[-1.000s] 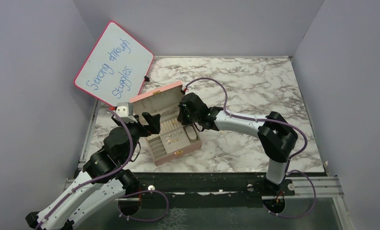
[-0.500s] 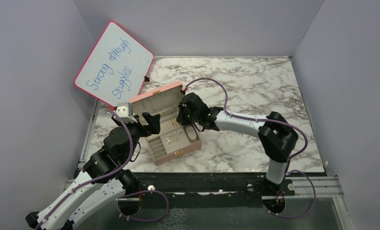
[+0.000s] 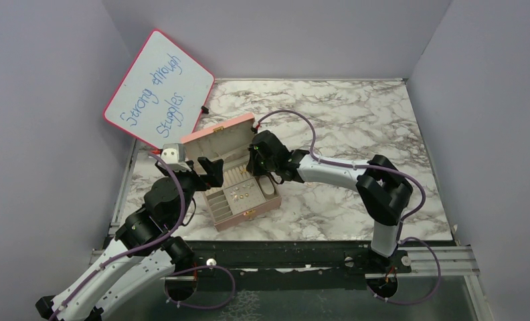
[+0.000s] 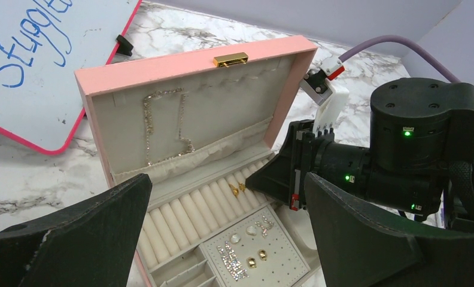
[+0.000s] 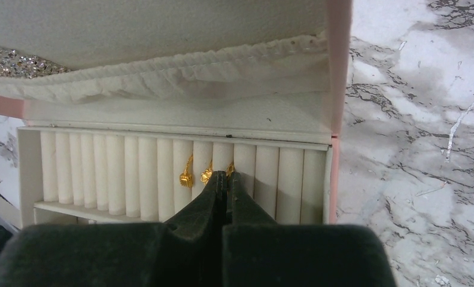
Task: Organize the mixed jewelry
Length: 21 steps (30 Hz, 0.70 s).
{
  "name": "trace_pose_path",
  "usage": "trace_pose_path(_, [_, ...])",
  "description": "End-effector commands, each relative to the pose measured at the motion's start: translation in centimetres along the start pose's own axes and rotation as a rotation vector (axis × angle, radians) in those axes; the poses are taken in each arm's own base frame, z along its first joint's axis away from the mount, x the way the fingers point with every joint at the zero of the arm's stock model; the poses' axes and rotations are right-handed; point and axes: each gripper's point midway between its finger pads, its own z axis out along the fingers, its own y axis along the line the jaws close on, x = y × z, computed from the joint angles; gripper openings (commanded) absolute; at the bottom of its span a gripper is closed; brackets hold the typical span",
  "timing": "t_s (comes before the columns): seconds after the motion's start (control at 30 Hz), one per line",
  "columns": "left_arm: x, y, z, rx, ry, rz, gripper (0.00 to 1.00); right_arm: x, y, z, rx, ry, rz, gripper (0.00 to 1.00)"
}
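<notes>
The pink jewelry box (image 3: 247, 212) stands open at the table's left. In the right wrist view two tiny gold rings (image 5: 187, 177) sit in its white ring rolls (image 5: 121, 173). My right gripper (image 5: 225, 174) is shut at the rolls just right of them, with a third tiny gold ring (image 5: 230, 168) peeking out at its tips. In the left wrist view the two rings (image 4: 237, 188) show beside the right gripper's tip, and gold studs (image 4: 257, 258) and sparkly pieces sit on the perforated pad (image 4: 282, 251). My left gripper (image 4: 228, 239) is open wide and empty above the box's near side.
A sparkly chain (image 4: 163, 119) hangs in the box's lid (image 4: 193, 66). A whiteboard with a pink rim (image 3: 158, 87) leans against the left wall behind the box. Bare marble table (image 3: 356, 120) lies to the right. Small empty compartments (image 4: 181, 272) are at the box's front left.
The right arm's elbow has shifted slightly left and its gripper has edged a little over the ring rolls. The left arm has not moved.
</notes>
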Motion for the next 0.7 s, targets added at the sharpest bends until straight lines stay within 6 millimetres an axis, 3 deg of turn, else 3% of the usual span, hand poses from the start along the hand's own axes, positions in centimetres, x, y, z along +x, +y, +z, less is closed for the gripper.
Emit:
trace_pose_path(0.0, [-0.2,0.6,0.0,-0.026,-0.015,-0.003,0.99,0.2,-0.7,0.9,0.06,0.002,-0.027,0.01])
trace_pose_path(0.23, [-0.1,0.6,0.0,-0.028,-0.014,-0.002,0.99,0.1,-1.1,1.0,0.085,0.004,-0.031,0.02])
trace_pose_path(0.37, [-0.1,0.6,0.0,-0.028,-0.011,-0.001,0.99,-0.6,-1.1,0.3,0.105,-0.005,-0.011,0.17])
trace_pose_path(0.5, [-0.1,0.6,0.0,-0.027,-0.012,-0.003,0.99,-2.0,-0.2,-1.3,0.08,-0.031,0.008,0.29])
trace_pose_path(0.67, [0.1,0.4,0.1,-0.024,-0.004,-0.004,0.99,-4.1,1.2,-3.9,0.019,-0.087,0.029,0.31])
